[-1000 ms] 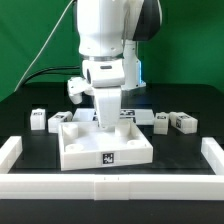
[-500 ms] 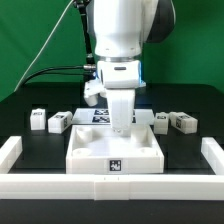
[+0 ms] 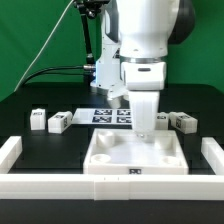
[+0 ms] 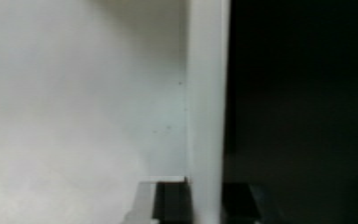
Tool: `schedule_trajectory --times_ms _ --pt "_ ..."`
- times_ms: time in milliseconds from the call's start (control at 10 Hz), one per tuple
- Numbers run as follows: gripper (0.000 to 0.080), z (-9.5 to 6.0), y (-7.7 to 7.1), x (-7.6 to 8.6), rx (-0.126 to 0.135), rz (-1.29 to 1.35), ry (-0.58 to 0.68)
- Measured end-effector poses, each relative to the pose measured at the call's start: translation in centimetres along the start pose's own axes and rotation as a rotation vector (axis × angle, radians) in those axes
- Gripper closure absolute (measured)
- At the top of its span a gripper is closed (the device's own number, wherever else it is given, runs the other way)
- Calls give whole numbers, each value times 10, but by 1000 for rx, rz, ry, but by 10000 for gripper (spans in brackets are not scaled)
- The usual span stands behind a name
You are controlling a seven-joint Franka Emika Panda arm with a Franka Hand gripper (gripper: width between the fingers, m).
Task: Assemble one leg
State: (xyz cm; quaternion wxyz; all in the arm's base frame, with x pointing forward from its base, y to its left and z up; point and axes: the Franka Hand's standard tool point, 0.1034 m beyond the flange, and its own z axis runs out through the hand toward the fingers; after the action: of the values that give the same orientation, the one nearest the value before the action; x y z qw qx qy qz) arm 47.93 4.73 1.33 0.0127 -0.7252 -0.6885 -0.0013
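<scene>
Black tabletop [image 3: 35, 150], green backdrop. Nearest: low white border rail [image 3: 50, 187] along front. Behind it, large white tray-like part [image 3: 110, 168] with recessed pockets, flat on table. Robot gripper [image 3: 146, 128] at its far wall, narrow, apparently clamped on it; wrist view shows white wall edge [image 4: 206, 100] between dark pads [image 4: 167, 205]. Further back, small chunky white tagged plastic legs [image 3: 59, 122] lie loose: two at exterior view's left, two at its right, none in claw. Marker board [image 3: 105, 115] beyond. Judgement: no leg picked or fitted yet; all of that left to do.
</scene>
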Motion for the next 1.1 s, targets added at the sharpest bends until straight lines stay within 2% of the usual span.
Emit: schedule_trajectory --times_ms 200,400,600,1000,1100 --pt "735 0 10 15 -13 -11 5" --pt "735 0 10 28 -22 -42 9" --pt "735 0 13 32 -19 -66 9" --pt "735 0 12 32 -13 -64 8" --pt "549 1 12 32 -13 -63 8"
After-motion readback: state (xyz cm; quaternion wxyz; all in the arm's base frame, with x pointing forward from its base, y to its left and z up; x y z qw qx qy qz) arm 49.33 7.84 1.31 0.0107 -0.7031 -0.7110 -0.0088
